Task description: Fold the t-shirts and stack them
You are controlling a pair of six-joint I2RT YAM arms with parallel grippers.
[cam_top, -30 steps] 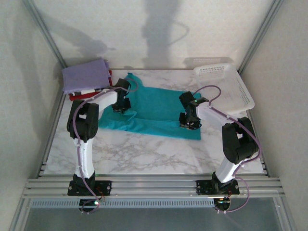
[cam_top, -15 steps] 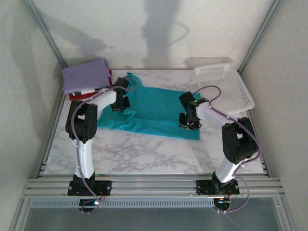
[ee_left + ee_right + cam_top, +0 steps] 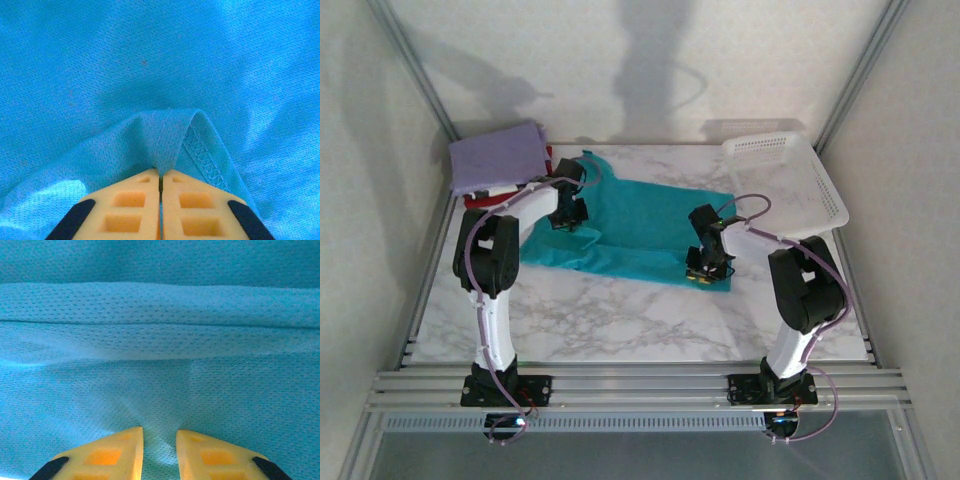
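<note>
Off the teal shirt's (image 3: pixel 645 215) far left corner sits the folded pile (image 3: pixel 498 158), lavender on top. The shirt itself lies spread on the bench (image 3: pixel 620 325). On its left side, the left claw (image 3: pixel 569 216) has just finished closing and now clamps a raised fold of hem. At the shirt's near right corner, the right claw (image 3: pixel 708 268) has slid closer to the edge. Its fingers stand slightly apart over the cloth, and they do not pinch it yet. We judge the left side is ready for lifting into a fold.
</note>
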